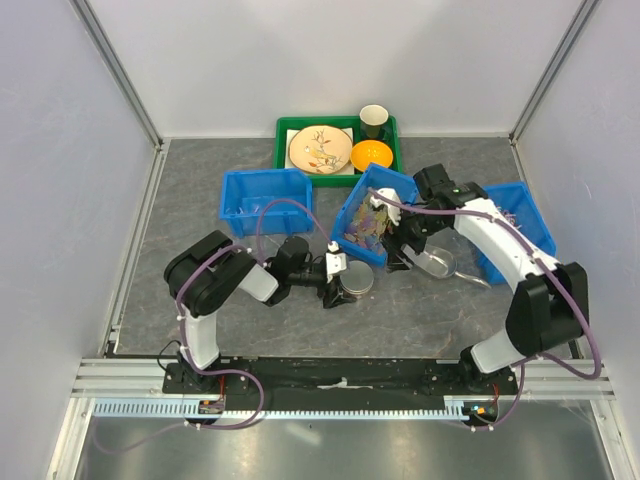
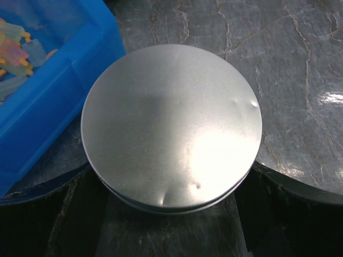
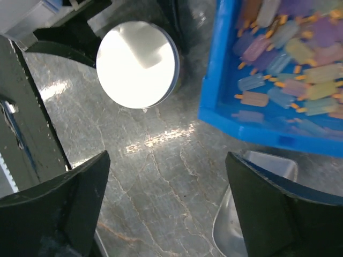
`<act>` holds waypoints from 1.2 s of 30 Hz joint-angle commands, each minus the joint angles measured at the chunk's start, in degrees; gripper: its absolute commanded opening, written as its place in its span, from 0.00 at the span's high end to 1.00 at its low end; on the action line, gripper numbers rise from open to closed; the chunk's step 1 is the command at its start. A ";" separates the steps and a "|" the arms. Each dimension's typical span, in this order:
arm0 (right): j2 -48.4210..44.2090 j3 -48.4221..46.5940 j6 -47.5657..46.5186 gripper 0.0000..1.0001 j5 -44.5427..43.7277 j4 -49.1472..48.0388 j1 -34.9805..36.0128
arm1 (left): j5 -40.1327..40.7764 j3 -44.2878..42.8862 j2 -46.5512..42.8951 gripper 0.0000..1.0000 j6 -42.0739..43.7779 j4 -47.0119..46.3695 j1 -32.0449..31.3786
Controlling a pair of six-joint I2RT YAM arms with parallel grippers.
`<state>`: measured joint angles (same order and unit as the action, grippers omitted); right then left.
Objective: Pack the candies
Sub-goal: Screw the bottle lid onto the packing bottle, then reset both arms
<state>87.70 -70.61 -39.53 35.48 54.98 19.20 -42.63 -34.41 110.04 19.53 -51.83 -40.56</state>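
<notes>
A round silver tin (image 1: 352, 283) with its lid on stands on the grey table. It fills the left wrist view as the tin (image 2: 171, 128). My left gripper (image 1: 338, 282) lies low beside it, its jaws spread wide either side of the tin's near edge, and I see no firm squeeze. My right gripper (image 1: 402, 252) hangs open over bare table just right of the tin (image 3: 138, 64), nothing between its fingers (image 3: 80, 203). The candies show plainly in the right wrist view.
A metal scoop (image 1: 440, 265) lies under my right finger, scoop (image 3: 228, 230). A tilted blue bin (image 3: 241, 120) of pastel candies (image 3: 289, 59) sits behind the tin. More blue bins stand left (image 1: 262, 176) and right (image 1: 520, 192). The green tray (image 1: 340, 121) holds a plate, cup and orange bowl.
</notes>
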 commanded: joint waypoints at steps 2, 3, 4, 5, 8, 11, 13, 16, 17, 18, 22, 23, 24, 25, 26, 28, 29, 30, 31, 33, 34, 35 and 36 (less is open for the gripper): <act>-6.21 -1.64 1.47 0.02 -0.41 -2.51 -1.71 | 6.24 2.51 -4.38 0.03 5.43 6.04 1.09; -6.84 -1.38 1.82 0.02 -0.94 -3.82 -2.06 | 6.07 3.21 -5.18 0.03 5.26 6.22 1.27; -7.45 -1.03 2.61 0.02 -1.38 -4.52 -2.24 | 5.81 3.56 -5.97 0.02 5.17 6.48 1.36; -8.76 -0.50 2.96 0.02 -1.64 -5.14 -2.24 | 5.46 3.83 -7.54 0.01 5.17 7.27 1.44; -10.70 0.12 5.06 0.02 -3.66 -7.52 -2.33 | 4.93 4.62 -10.36 0.01 5.96 10.68 1.71; -12.72 0.21 6.82 0.02 -6.21 -9.10 -2.33 | 4.32 4.44 -15.37 0.01 7.01 16.57 2.06; -14.22 0.73 7.88 0.02 -8.84 -11.03 -2.59 | 3.35 4.36 -20.02 0.01 8.24 23.77 2.15; -17.56 2.40 9.47 0.02 -12.52 -14.28 -2.68 | -0.76 4.79 -27.47 0.01 9.65 30.91 3.37; -19.39 2.84 10.25 0.02 -13.76 -15.51 -2.76 | -2.44 5.58 -29.34 0.01 9.22 31.79 3.90; -20.19 3.28 12.44 0.02 -15.34 -18.56 -2.77 | -4.02 5.59 -31.53 0.01 9.47 35.10 4.51; -24.58 4.69 16.67 0.02 -20.45 -24.21 -2.76 | -9.04 2.52 -39.45 0.01 10.00 44.23 6.98; -26.68 5.04 17.63 0.02 -22.89 -25.70 -2.68 | -9.05 -0.71 -39.81 0.01 10.00 46.80 7.24; -27.92 5.39 19.47 0.02 -23.96 -28.76 -2.68 | -8.35 -2.92 -39.99 0.01 9.92 50.13 7.33; -29.24 6.09 20.36 0.02 -25.45 -30.44 -2.68 | -7.56 -5.29 -39.90 0.01 9.57 56.17 7.42; -32.04 6.62 21.41 0.02 -28.25 -32.20 -2.76 | -5.64 -10.53 -39.82 0.01 8.95 59.62 7.42; -35.13 7.85 22.65 0.02 -30.38 -36.77 -2.77 | -3.08 -15.83 -39.73 0.01 7.02 66.73 7.59; -37.93 8.03 22.83 0.02 -31.08 -37.92 -2.77 | 0.15 -21.25 -39.73 0.01 5.45 69.04 7.68; -39.26 8.12 22.83 0.02 -32.40 -40.02 -2.68 | 2.01 -24.01 -39.73 0.01 5.08 71.06 7.77; -40.67 7.94 23.44 0.02 -32.93 -40.82 -2.68 | 3.94 -26.47 -39.90 0.01 4.47 72.91 8.12; -42.17 5.41 24.40 0.02 -35.12 -39.35 -2.59 | 10.00 -32.72 -41.65 0.01 2.63 75.56 8.91; -42.00 2.26 24.93 0.02 -35.74 -38.47 -2.68 | 14.55 -34.39 -42.62 0.01 1.23 75.56 10.05; -42.26 1.01 24.94 0.02 -37.14 -37.94 -2.59 | 16.68 -37.45 -43.67 0.01 0.60 75.04 10.75; -42.44 -0.04 24.94 0.02 -38.02 -37.32 -2.50 | 18.79 -38.87 -46.03 0.01 0.16 74.43 11.54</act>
<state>45.74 -64.42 -17.63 3.99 20.36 16.64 -36.05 -65.67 70.04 24.38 17.41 -31.68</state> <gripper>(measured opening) 0.982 0.991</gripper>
